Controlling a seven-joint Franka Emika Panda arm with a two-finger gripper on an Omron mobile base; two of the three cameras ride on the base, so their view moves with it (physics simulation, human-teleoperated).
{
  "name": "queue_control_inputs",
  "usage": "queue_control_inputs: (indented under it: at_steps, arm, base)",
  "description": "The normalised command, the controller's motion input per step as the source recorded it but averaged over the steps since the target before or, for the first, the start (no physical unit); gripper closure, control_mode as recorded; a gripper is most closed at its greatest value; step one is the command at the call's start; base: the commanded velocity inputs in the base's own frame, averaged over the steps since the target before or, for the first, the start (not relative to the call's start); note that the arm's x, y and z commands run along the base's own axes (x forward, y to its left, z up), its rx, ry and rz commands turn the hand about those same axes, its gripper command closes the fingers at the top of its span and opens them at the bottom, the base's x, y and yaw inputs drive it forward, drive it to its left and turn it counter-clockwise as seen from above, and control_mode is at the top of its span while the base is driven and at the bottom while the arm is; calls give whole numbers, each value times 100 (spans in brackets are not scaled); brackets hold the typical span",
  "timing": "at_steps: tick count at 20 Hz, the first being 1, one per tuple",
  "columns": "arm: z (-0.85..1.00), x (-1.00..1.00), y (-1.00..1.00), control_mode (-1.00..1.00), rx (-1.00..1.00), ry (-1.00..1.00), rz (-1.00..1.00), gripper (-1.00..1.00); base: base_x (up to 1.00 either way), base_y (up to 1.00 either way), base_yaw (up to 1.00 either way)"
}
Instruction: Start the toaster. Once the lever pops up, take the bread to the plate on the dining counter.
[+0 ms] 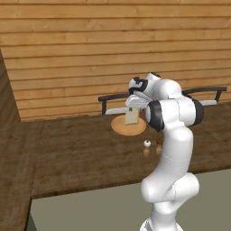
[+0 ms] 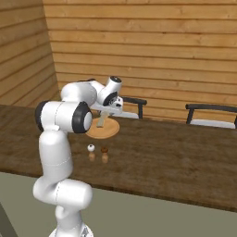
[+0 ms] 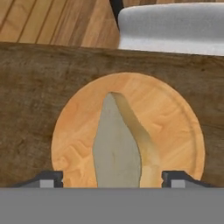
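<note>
- The plate point(image 1: 129, 127) lies flat on the dining counter point(image 1: 81, 153), near that counter's far edge.
- The bread point(image 1: 131, 116) stands on edge above the middle of the plate, its lower end at or just over the plate's surface; contact cannot be told.
- In the hand view the gripper point(image 3: 112, 178) looks straight down on the plate point(image 3: 175, 113), with the bread point(image 3: 117, 148) between its two finger tips point(image 3: 49, 178).
- The finger tips stand wide apart, a gap on each side of the slice, so the jaws are open and grip nothing.
- Two small shakers point(image 2: 91, 153) stand on the counter on the near side of the plate, one white-capped, one brown-capped.
- A grey-seated chair point(image 3: 170, 24) stands just beyond the far edge of the counter, behind the plate.
</note>
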Motion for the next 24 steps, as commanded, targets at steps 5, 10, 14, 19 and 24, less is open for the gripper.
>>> queue_control_inputs:
  at_steps: [5, 10, 14, 19, 24]
  arm:
    - [0, -25, -6, -100, 0, -1, -4, -100]
    - [8, -9, -13, -100, 0, 0, -8, -100]
    - [20, -19, -16, -100, 0, 0, -9, -100]
    - [26, -29, -4, -100, -1, 0, -12, -100]
    - [22, -45, 37, -100, -12, 0, -16, -100]
  base:
    - [0, 0, 0]
    - [0, 0, 0]
    - [0, 0, 0]
    - [0, 0, 0]
    - [0, 0, 0]
